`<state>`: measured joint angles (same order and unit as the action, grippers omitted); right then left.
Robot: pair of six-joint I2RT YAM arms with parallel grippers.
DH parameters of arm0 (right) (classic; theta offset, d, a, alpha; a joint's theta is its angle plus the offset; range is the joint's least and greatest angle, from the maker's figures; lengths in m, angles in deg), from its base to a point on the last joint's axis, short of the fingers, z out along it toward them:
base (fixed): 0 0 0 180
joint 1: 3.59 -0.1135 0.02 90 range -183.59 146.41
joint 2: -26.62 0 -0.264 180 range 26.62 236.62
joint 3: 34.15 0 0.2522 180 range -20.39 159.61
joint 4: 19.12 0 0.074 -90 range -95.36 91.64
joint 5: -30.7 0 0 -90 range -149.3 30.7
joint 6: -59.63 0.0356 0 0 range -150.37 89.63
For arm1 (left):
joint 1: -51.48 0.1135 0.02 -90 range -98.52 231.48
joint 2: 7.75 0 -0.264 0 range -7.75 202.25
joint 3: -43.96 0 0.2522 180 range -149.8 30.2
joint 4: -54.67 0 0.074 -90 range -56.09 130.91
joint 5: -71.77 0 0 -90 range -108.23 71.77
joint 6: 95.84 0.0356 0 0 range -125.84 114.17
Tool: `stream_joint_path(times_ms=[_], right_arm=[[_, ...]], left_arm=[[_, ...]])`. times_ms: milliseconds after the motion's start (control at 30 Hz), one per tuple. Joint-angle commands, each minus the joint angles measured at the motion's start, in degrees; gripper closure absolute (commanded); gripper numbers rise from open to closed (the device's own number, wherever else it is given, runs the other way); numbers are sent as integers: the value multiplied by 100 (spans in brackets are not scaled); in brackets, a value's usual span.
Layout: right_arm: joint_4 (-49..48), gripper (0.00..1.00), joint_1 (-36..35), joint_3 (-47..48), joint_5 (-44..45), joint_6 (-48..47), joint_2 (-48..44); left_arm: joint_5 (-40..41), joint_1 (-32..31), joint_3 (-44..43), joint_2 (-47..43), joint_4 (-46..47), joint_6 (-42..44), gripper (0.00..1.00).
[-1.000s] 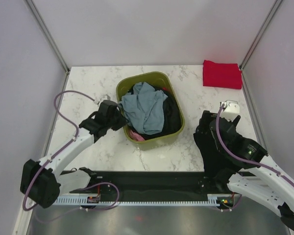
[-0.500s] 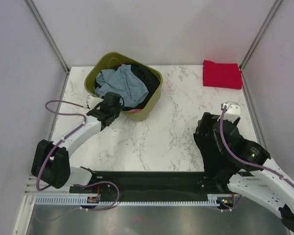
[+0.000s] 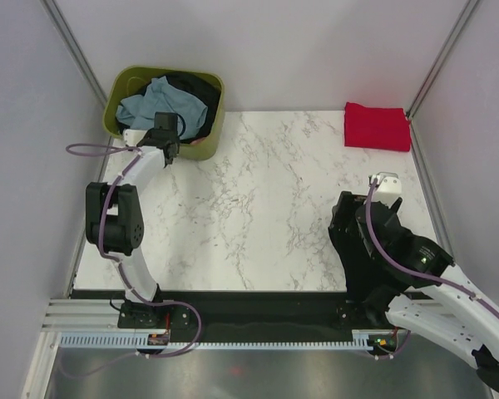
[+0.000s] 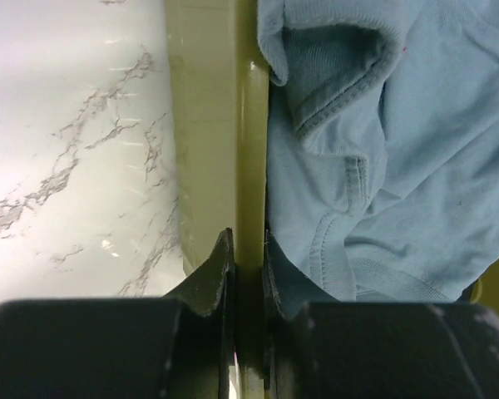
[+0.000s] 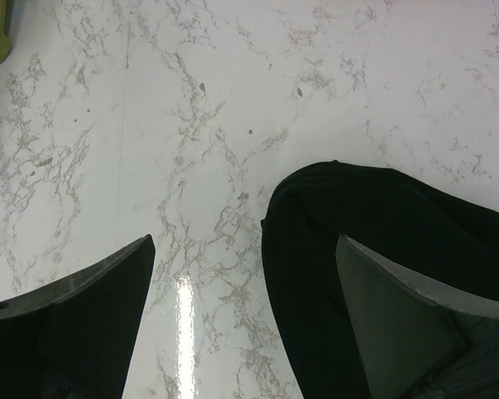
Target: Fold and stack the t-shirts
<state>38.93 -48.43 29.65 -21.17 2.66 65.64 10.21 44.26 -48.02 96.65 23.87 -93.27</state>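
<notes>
The olive-green tub [image 3: 121,91] sits at the table's far left corner. It holds a pale blue-grey t-shirt [image 3: 152,98] on top of a dark t-shirt [image 3: 193,86]. My left gripper [image 3: 164,135] is shut on the tub's near rim [image 4: 249,125]. In the left wrist view its jaws [image 4: 248,247] pinch the rim, with the blue-grey shirt [image 4: 382,150] just inside. A folded bright red t-shirt [image 3: 377,126] lies at the far right. My right gripper [image 5: 245,243] is open and empty, well above the table. A black t-shirt [image 5: 374,249] lies under its right finger.
The white marble table [image 3: 266,199] lies between the tub and the right arm [image 3: 374,241]. Grey walls and metal posts close in the left, back and right sides. A little pink cloth [image 3: 201,141] shows at the tub's near right corner.
My left gripper, shut on the rim, has carried the tub from the table's middle to the far left corner. The right arm has barely moved.
</notes>
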Motion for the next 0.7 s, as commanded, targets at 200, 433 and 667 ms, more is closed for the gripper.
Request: stream_joint_path(times_ms=[200, 433, 667], right_arm=[[-79, 2, -16, -65, 45, 45, 237], [-149, 2, -7, -100, 46, 27, 334], [-193, 2, -7, -126, 63, -8, 211]], left_arm=[[-1374, -16, -2039, 1038, 790, 402, 62], [-1605, -341, -2119, 1065, 1150, 429, 53], [-3018, -411, -2347, 872, 1019, 1913, 50]])
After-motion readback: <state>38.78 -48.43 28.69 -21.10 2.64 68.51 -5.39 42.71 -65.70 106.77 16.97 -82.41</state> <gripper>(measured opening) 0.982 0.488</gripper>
